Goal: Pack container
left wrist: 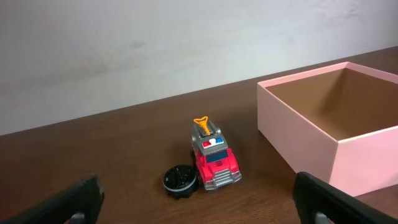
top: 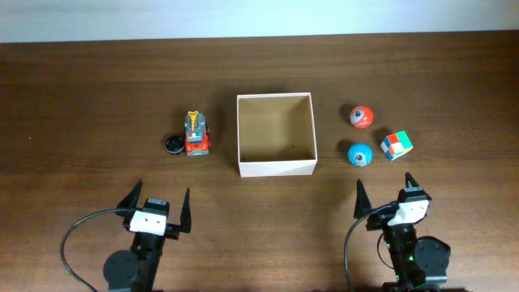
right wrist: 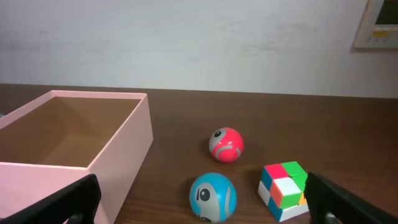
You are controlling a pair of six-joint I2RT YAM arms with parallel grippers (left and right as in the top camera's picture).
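The container (top: pixel 276 168) is a square open box with light pink walls and a tan, empty inside, at the table's centre; it also shows in the left wrist view (left wrist: pixel 367 146) and the right wrist view (right wrist: pixel 124 146). Left of it stand a red toy truck (top: pixel 195 135) (left wrist: pixel 213 157) and a black round disc (top: pixel 173 144) (left wrist: pixel 180 180). Right of it lie a red ball (top: pixel 361 116) (right wrist: pixel 226 144), a blue ball (top: pixel 359 154) (right wrist: pixel 212 196) and a colour cube (top: pixel 396 145) (right wrist: pixel 284 189). My left gripper (top: pixel 156 205) (left wrist: pixel 199 208) and right gripper (top: pixel 388 197) (right wrist: pixel 205 208) are open and empty, near the front edge.
The dark wooden table (top: pixel 81 97) runs to a pale wall at the back. A framed panel (right wrist: pixel 380 23) hangs on the wall at the far right.
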